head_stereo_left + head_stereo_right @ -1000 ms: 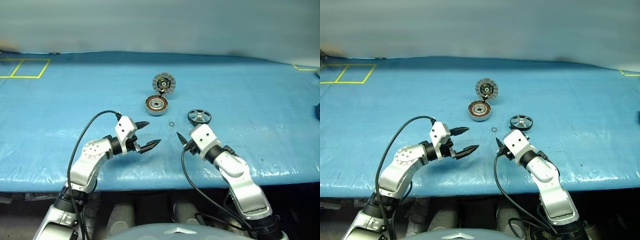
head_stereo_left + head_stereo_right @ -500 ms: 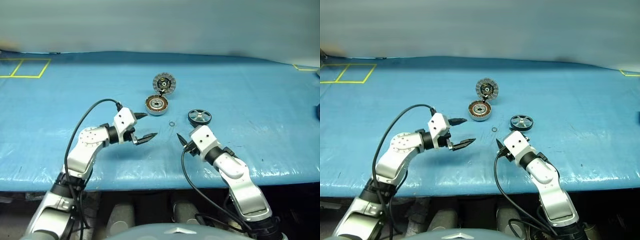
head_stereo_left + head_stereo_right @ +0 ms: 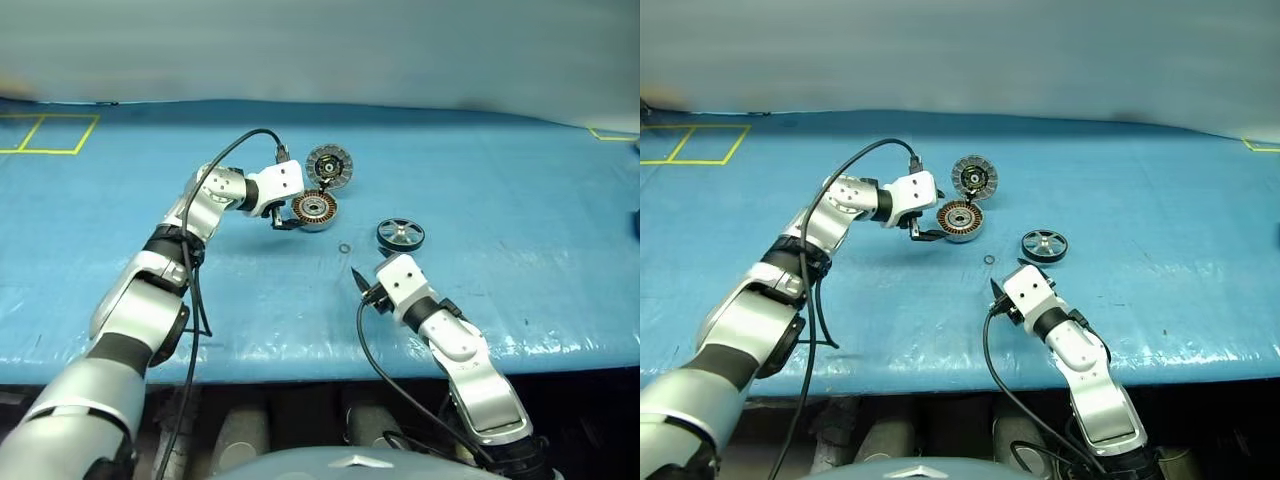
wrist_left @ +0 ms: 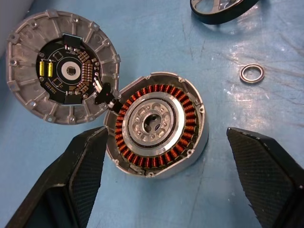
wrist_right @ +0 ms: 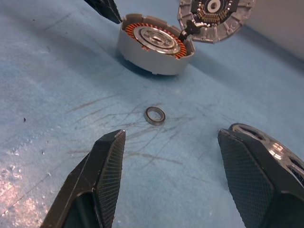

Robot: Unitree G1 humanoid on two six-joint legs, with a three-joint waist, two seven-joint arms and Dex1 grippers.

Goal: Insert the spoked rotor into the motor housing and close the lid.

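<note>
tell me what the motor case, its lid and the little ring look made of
Motor case: likely cast metal, matte silver-grey wall, copper-coloured wire coils inside.
Lid: looks like the same grey metal, ribbed, holding a dark circuit board.
Little ring: probably steel, shiny.

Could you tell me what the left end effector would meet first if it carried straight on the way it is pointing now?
Most likely the motor housing: the open left end effector has it framed between its fingers, with the lid lying open beside it. Depth is hard to judge.

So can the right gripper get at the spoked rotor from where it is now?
Probably yes. The right gripper is open and empty, the spoked rotor lies on the blue table just beyond it, and nothing stands between them; only the small ring lies nearby.
</note>
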